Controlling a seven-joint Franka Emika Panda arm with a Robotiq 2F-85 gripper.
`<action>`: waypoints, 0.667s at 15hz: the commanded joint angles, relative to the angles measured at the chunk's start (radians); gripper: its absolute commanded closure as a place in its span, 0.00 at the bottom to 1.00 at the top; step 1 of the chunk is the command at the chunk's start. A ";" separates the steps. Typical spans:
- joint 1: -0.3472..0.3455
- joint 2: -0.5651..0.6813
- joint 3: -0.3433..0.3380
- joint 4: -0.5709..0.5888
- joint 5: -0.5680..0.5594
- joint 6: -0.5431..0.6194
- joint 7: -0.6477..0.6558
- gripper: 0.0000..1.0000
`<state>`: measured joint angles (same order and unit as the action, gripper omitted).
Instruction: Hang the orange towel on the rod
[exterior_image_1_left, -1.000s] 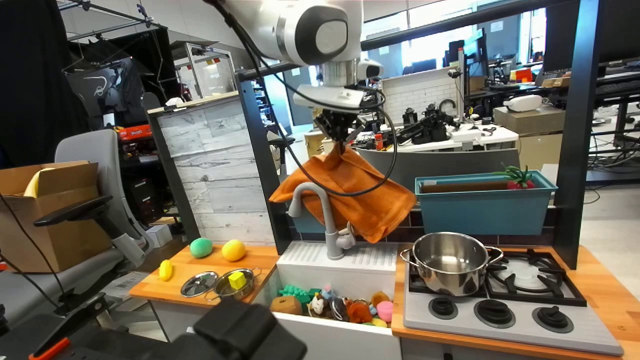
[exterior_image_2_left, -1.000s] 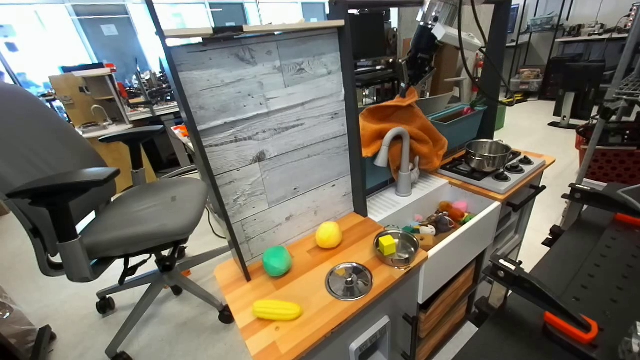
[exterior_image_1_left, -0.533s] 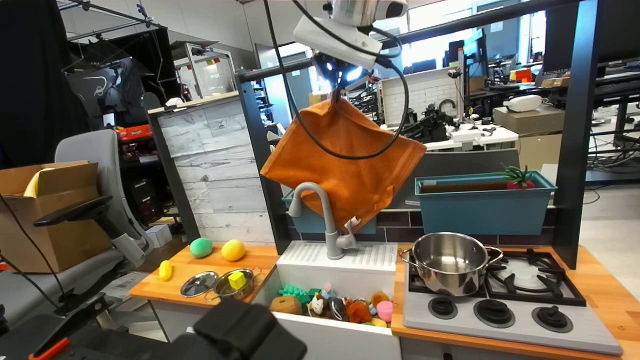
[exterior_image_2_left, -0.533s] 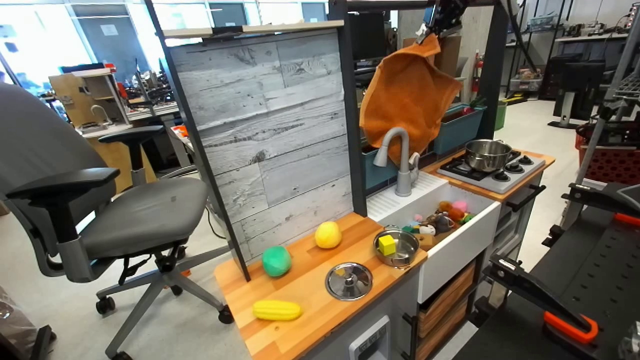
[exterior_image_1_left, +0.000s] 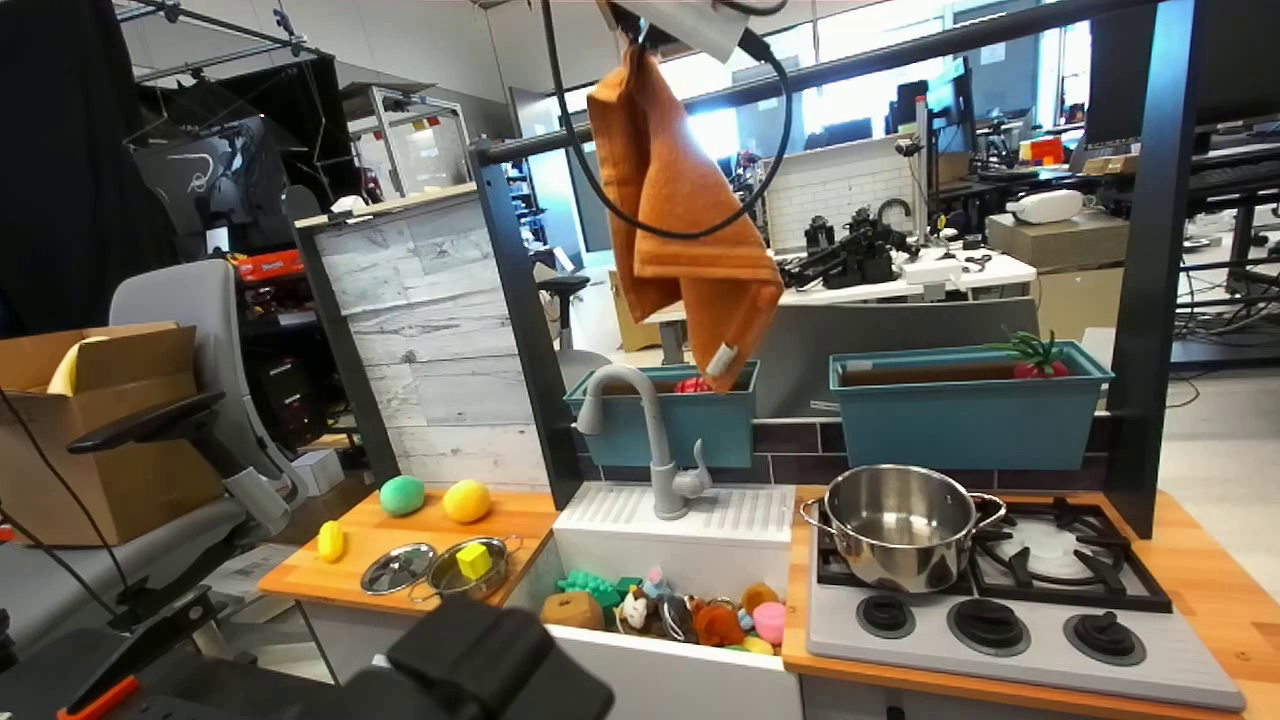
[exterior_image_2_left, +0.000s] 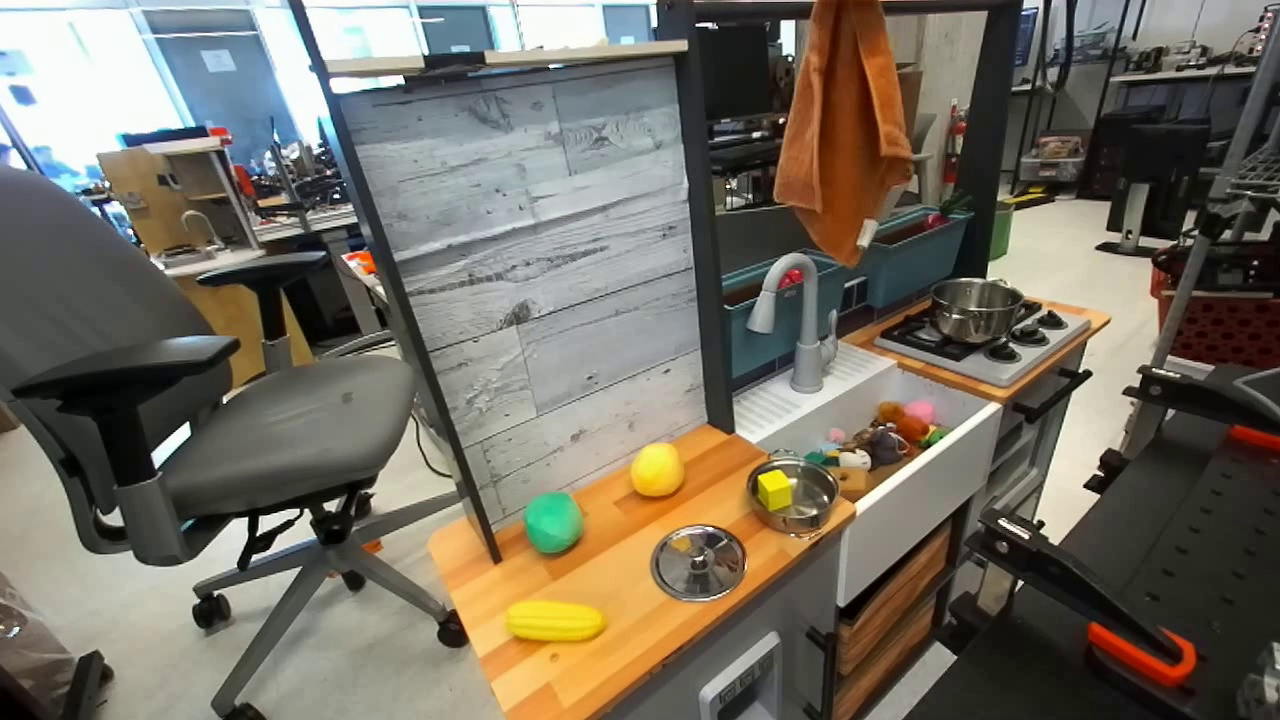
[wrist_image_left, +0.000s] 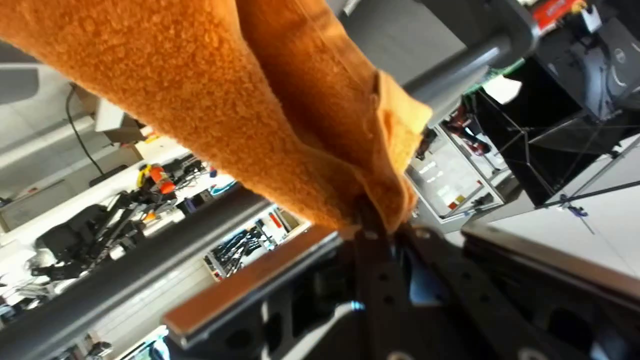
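Note:
The orange towel (exterior_image_1_left: 665, 190) hangs in folds from my gripper (exterior_image_1_left: 632, 42) at the top edge of an exterior view. It also hangs in an exterior view (exterior_image_2_left: 845, 130), where the gripper is above the picture. In the wrist view the fingers (wrist_image_left: 382, 222) are shut on a bunched part of the towel (wrist_image_left: 200, 75). The dark rod (exterior_image_1_left: 900, 53) runs across the top of the frame. The towel's upper part covers a stretch of it, and the gripper is higher than that stretch. The rod also passes behind the towel in the wrist view (wrist_image_left: 125, 275). Contact between them cannot be told.
Below the towel are the grey faucet (exterior_image_1_left: 655, 430), blue planters (exterior_image_1_left: 970, 415) and the sink (exterior_image_1_left: 670, 680) with toys. A steel pot (exterior_image_1_left: 900, 525) stands on the stove. Dark posts (exterior_image_1_left: 1165, 270) bear the rod's ends. A black cable loop (exterior_image_1_left: 690, 236) crosses before the towel.
My gripper has risen with the towel, mostly out of the exterior views. The towel has swung from spread out to narrow folds, and its lower corner is now higher, uncovering the planter behind the faucet.

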<state>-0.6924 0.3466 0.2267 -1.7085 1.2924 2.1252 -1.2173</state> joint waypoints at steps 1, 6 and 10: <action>0.103 -0.083 -0.134 0.018 0.234 -0.086 -0.011 0.99; 0.251 -0.099 -0.279 0.155 0.531 -0.057 0.033 0.99; 0.270 -0.021 -0.275 0.388 0.724 0.043 0.098 0.99</action>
<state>-0.4266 0.2476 -0.0627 -1.5102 1.9064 2.0879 -1.1830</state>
